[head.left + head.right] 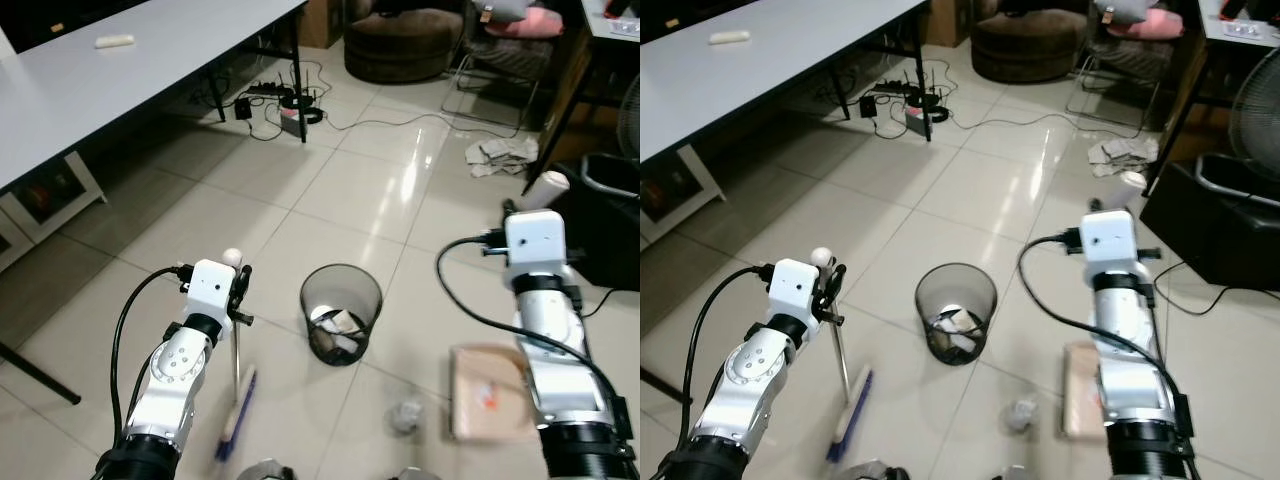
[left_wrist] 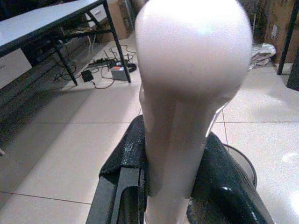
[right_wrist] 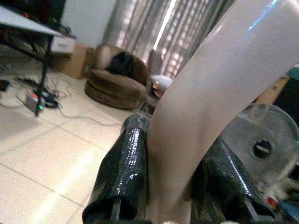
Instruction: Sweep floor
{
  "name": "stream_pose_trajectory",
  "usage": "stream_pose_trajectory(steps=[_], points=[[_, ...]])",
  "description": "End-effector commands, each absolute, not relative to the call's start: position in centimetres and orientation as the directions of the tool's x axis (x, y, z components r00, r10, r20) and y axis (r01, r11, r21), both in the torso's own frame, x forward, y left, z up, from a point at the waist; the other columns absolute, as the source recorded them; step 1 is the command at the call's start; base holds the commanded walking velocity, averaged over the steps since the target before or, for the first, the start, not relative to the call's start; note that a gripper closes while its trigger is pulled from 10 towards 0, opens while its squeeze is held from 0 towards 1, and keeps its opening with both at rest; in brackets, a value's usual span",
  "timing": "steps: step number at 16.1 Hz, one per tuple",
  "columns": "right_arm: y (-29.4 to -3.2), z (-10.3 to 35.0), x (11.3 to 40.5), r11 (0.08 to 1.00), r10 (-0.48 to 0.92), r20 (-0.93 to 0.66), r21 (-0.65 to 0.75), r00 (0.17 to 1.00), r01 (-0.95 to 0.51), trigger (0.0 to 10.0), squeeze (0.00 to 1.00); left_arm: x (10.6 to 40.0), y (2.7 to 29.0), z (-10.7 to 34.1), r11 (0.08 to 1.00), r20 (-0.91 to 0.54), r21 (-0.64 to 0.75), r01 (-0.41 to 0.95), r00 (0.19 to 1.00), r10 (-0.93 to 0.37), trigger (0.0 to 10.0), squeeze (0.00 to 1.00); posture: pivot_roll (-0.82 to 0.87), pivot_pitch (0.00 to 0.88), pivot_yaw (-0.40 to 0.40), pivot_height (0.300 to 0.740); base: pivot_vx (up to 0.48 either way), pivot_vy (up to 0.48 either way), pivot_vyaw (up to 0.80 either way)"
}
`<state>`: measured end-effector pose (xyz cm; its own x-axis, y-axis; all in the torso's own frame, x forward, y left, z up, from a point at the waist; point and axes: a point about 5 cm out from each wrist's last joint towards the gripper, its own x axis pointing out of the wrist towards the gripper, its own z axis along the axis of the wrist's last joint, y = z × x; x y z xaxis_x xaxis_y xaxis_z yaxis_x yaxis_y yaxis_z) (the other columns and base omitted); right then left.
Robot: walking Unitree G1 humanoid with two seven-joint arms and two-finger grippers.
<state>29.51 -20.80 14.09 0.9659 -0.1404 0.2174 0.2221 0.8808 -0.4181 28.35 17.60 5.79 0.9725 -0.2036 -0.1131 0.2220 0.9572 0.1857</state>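
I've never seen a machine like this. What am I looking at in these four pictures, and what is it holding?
This is a walking house robot with two silver arms. The two wide pictures come from cameras in its head, looking down at a tiled floor; the two close-ups come from cameras on its wrists. Its left gripper is closed on the pale handle of a broom with a blue head. Its right gripper grips the handle of a dustpan resting on the floor. Between them stands a black mesh bin with rubbish inside, and a crumpled scrap lies nearby.

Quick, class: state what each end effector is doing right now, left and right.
Left end effector: closed on the broom handle.
Right end effector: closed on the dustpan handle.
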Motion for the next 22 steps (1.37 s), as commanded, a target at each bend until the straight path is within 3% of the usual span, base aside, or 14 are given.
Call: stream_pose_trajectory(steps=[1, 22], points=[[-21.0, 15.0, 29.4, 0.883, -0.146, 0.267, -0.398, 0.952, 0.247, 10.0, 0.0, 28.6, 17.7, 6.7, 0.958, -0.076, 0.209, 0.198, 0.98, -0.186, 10.0, 0.0, -0.01, 0.045, 0.079, 0.74, 0.0, -0.48, 0.48], [-19.2, 14.3, 30.3, 0.933, -0.1, 0.257, -0.312, 0.961, 0.18, 10.0, 0.0, 30.1, 16.9, 8.0, 0.964, -0.02, 0.221, 0.146, 0.989, -0.145, 10.0, 0.0, -0.01, 0.031, 0.096, 0.74, 0.0, -0.48, 0.8]])
